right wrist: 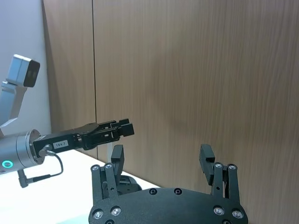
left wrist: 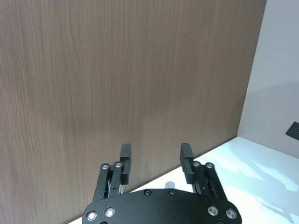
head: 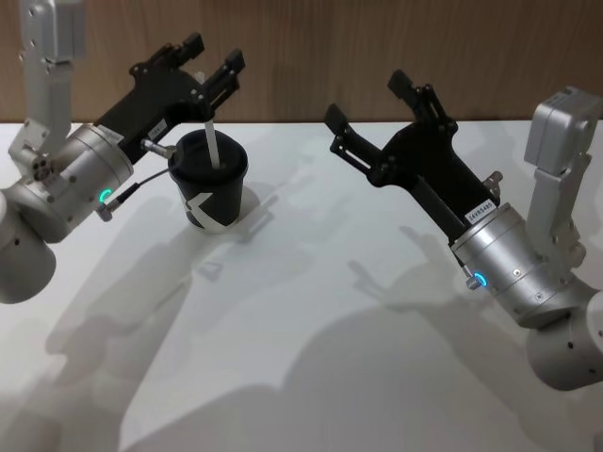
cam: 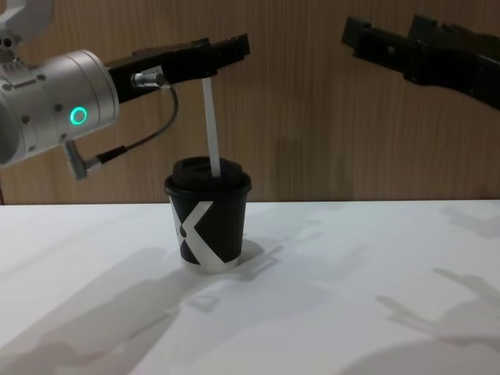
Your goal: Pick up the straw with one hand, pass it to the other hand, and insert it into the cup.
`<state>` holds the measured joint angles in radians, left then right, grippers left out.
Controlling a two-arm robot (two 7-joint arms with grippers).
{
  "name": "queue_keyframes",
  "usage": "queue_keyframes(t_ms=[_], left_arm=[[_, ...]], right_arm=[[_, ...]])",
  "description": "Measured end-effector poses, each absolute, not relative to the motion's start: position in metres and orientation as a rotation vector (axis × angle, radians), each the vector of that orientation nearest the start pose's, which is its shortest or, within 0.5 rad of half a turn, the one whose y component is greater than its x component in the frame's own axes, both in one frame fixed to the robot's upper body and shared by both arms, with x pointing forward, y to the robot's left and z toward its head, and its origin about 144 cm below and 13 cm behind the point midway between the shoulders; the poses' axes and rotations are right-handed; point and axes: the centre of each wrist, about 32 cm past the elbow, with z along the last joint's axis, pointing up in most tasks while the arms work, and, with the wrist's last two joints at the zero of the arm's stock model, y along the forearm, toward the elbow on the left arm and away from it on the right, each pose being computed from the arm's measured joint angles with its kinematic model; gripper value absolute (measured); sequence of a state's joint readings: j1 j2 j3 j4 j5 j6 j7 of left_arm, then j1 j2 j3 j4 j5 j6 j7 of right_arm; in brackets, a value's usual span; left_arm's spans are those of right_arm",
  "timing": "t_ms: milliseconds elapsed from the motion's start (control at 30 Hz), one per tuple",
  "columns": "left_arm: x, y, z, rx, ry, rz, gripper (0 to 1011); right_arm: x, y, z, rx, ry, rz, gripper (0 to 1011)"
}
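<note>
The black cup (cam: 207, 226) with its white X mark stands on the white table, left of centre (head: 212, 198). The white straw (cam: 211, 129) stands upright through its lid (head: 214, 146). My left gripper (head: 214, 52), the one with the silver arm and green ring, hovers open just above the straw's top end (cam: 223, 51), its fingers apart on either side (left wrist: 153, 156). My right gripper (head: 367, 99) is raised to the right of the cup, open and holding nothing (right wrist: 161, 156), high at the right in the chest view (cam: 383, 39).
A wooden wall (cam: 312, 117) runs close behind the cup along the table's far edge. The white table (head: 311, 311) stretches in front of and between both arms.
</note>
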<state>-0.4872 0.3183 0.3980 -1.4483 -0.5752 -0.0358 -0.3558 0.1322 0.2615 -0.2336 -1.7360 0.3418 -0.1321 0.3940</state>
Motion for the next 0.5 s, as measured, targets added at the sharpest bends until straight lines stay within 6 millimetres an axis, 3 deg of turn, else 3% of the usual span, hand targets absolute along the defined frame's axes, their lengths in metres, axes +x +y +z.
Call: queue_keyframes(t_ms=[267, 433, 500], left_arm=[[0.551, 0.220, 1.264, -0.289, -0.131, 0.859, 878], [0.541, 0.226, 1.264, -0.308, -0.139, 0.862, 1000], [0.535, 0.229, 1.263, -0.316, -0.139, 0.859, 1003]], right_arm=[[0.474, -0.216, 1.229, 0.281, -0.241, -0.878, 1001], [0.469, -0.213, 1.229, 0.272, -0.232, -0.869, 1001], [0.466, -0.212, 1.229, 0.268, -0.229, -0.865, 1001]])
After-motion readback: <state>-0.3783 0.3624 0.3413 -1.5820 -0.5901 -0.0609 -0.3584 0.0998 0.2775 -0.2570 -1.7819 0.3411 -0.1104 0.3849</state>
